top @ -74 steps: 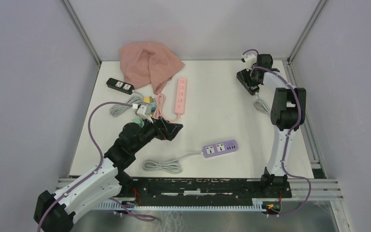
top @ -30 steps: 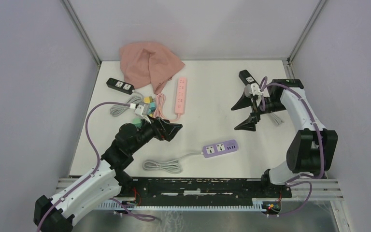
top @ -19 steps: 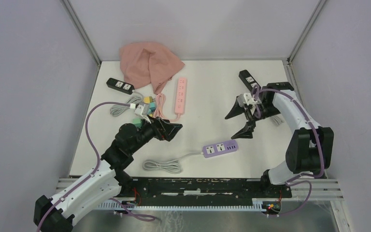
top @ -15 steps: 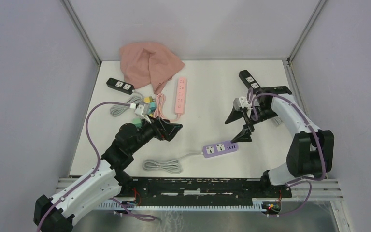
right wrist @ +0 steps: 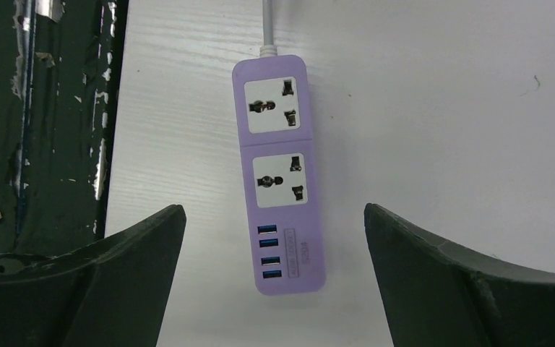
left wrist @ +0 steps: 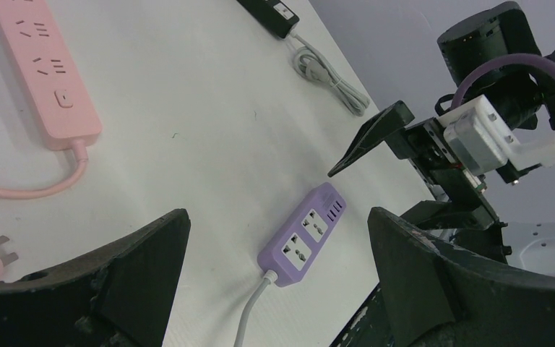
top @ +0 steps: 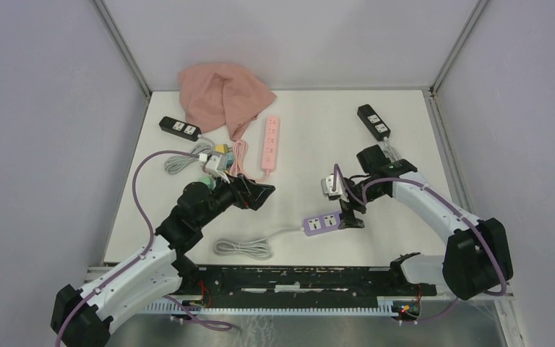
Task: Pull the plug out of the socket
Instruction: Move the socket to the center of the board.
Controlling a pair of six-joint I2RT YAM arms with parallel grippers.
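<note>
While the right pincer (right wrist: 274, 210) is held open over the purple power strip (right wrist: 277, 144) near the desk's (top: 311, 130) front edge, its sockets shown empty, the left pincer (top: 255, 194) is spread near tangled plugs (top: 215, 157); nothing is gripped, the pull apparently unstarted.

Left of the long pink plastic power strip (top: 270, 143), a cluster of small grey, green and yellow plugs (top: 215, 160) is too small to sort out, its near side hidden behind the left gripper (top: 261, 195). In the left wrist view the top edge cuts off the strip's far end.
</note>
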